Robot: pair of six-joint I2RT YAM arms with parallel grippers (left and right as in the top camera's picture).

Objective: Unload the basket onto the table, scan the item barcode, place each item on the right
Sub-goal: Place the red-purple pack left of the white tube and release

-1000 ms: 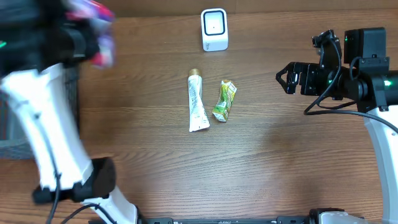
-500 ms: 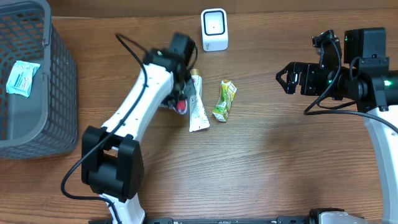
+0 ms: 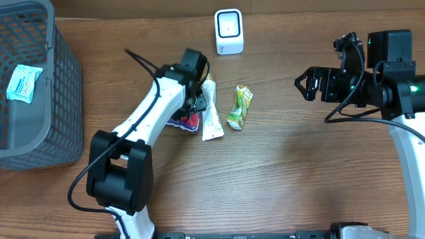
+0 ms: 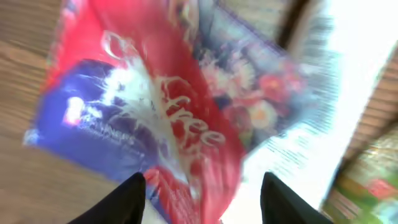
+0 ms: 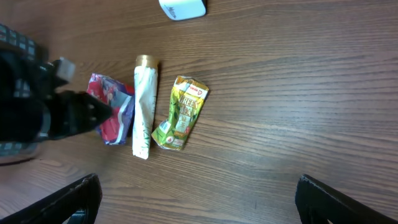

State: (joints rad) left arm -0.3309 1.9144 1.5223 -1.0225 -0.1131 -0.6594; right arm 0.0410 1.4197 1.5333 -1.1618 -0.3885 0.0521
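A red and purple snack packet (image 3: 184,121) lies on the table against the left side of a white tube (image 3: 210,113). My left gripper (image 3: 197,99) hovers just over the packet. In the left wrist view the blurred packet (image 4: 168,112) fills the frame, and the left gripper (image 4: 202,186) has its fingers (image 4: 134,199) spread apart around it: open. The white barcode scanner (image 3: 229,31) stands at the back. My right gripper (image 3: 304,84) hangs open at the right, holding nothing. The right wrist view shows the right gripper (image 5: 198,183) above bare wood, with the packet (image 5: 112,115) far left.
A green pouch (image 3: 240,106) lies right of the tube. A grey mesh basket (image 3: 63,86) stands at the far left with a pale blue packet (image 3: 21,83) inside. The left arm (image 3: 149,116) stretches diagonally from the front edge to the middle.
The left arm swung from the basket side to the middle carrying the red and purple packet. The packet came down beside the tube and the left jaws opened. The right arm stayed still.
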